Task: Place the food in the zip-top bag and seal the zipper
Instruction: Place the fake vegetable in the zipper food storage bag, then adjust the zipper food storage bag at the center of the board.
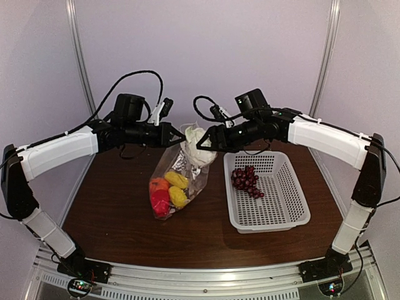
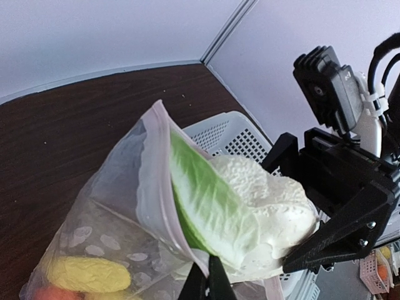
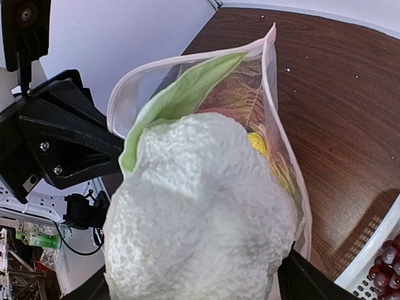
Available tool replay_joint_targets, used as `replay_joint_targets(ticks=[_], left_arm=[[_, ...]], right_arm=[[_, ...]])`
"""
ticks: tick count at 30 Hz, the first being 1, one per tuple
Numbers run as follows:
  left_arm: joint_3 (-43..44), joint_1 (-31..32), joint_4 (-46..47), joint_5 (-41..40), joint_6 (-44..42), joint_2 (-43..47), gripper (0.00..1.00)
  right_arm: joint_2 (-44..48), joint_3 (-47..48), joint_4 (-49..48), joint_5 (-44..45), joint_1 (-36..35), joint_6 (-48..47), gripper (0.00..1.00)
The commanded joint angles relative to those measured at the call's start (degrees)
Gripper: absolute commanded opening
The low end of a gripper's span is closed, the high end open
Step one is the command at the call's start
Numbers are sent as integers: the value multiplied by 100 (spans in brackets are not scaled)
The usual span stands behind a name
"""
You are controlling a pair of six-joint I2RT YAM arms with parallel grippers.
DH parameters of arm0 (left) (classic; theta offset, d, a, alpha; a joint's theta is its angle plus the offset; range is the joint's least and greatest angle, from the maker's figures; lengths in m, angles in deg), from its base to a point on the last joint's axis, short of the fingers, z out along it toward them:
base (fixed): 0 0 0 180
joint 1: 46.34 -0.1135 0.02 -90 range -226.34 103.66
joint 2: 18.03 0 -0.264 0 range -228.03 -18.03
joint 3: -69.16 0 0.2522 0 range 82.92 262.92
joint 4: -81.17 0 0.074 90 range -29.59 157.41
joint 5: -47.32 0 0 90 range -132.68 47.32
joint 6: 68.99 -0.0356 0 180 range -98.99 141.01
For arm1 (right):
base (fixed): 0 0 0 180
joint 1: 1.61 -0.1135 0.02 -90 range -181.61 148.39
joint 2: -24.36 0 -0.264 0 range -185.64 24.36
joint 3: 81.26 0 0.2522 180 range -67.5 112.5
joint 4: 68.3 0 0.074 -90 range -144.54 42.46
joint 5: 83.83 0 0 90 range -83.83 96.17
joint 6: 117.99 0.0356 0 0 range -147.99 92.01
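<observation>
The dotted zip-top bag (image 1: 177, 172) lies slanted on the table with its mouth raised. It holds yellow pieces (image 1: 177, 180), an orange fruit (image 1: 158, 184) and a red pepper (image 1: 160, 202). My left gripper (image 1: 172, 136) is shut on the bag's mouth edge with the zipper strip (image 2: 152, 187); its tips (image 2: 208, 267) pinch that edge. My right gripper (image 1: 210, 140) is opening around the white cauliflower (image 1: 194, 141) with green leaves (image 2: 199, 199), which is partly inside the bag's mouth (image 3: 273, 87). The cauliflower (image 3: 200, 219) fills the right wrist view. Dark grapes (image 1: 247, 179) lie in the basket.
A white perforated basket (image 1: 275, 203) stands to the right of the bag, close to it; its rim shows in the left wrist view (image 2: 228, 134). Both arms meet over the table's far middle. Wall rails stand behind.
</observation>
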Motion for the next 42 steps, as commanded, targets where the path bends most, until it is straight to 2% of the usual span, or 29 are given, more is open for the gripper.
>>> replay_joint_targets(ticks=[1,7,13,17,21,26,30,38,42], left_arm=[[-77,27,327,-15,-24,118,0],[-76,27,350,9,-35,101,0],[-99,27,385,19,-66,92,0],[-126,27,390,43,-73,92,0],[-131,27,360,-1,-106,149,0],[-165,27,347,-32,-122,236,0],[-150,27,363,-15,-121,220,0],[-187,27,394,10,-105,188,0],[-243,27,395,-14,-119,236,0]], right_arm=[[244,373,140,266,-23,-294,80],[653,306,312,925,2,-691,82],[589,56,181,947,58,-778,86],[337,235,143,605,48,-747,83],[189,583,540,1266,50,-1074,84],[287,192,601,1722,35,-1131,69],[273,-46,591,1831,-13,-1170,63],[-165,187,686,1663,-45,-1165,56],[-388,260,710,1555,-51,-1165,43]])
